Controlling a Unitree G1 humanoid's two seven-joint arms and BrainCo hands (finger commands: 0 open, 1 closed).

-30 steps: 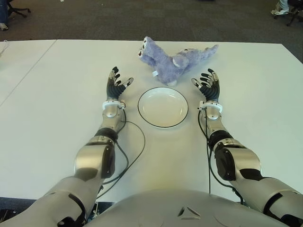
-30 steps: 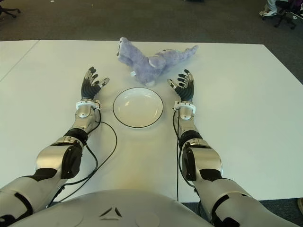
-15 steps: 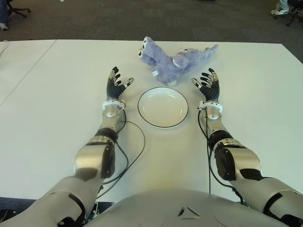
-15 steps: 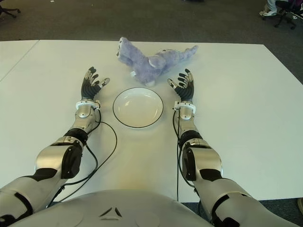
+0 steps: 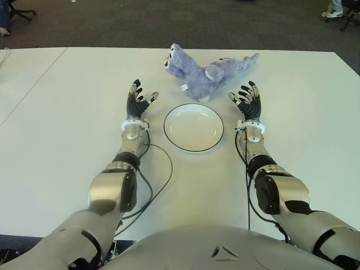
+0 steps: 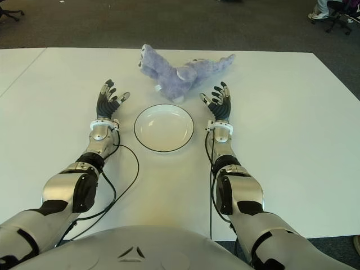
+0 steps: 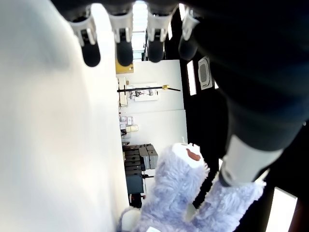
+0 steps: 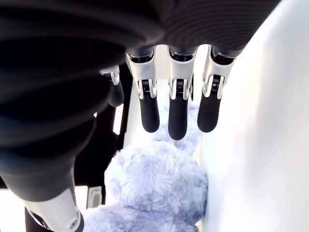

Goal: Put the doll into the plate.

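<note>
A purple plush doll (image 5: 205, 70) lies on the white table (image 5: 67, 112), just beyond an empty white plate (image 5: 193, 127) with a dark rim. My left hand (image 5: 138, 97) is to the left of the plate, fingers spread, holding nothing. My right hand (image 5: 247, 98) is to the right of the plate and close to the doll's near side, also spread and empty. The doll (image 8: 154, 188) fills the space past the right hand's fingertips (image 8: 177, 128) in the right wrist view, and the doll (image 7: 178, 193) shows farther off in the left wrist view.
Black cables (image 5: 160, 180) run along the table beside my left forearm. A second white table (image 5: 22, 73) adjoins on the left. Dark carpet lies past the far edge, with chair legs and a person's shoe (image 5: 336, 12) at the top right.
</note>
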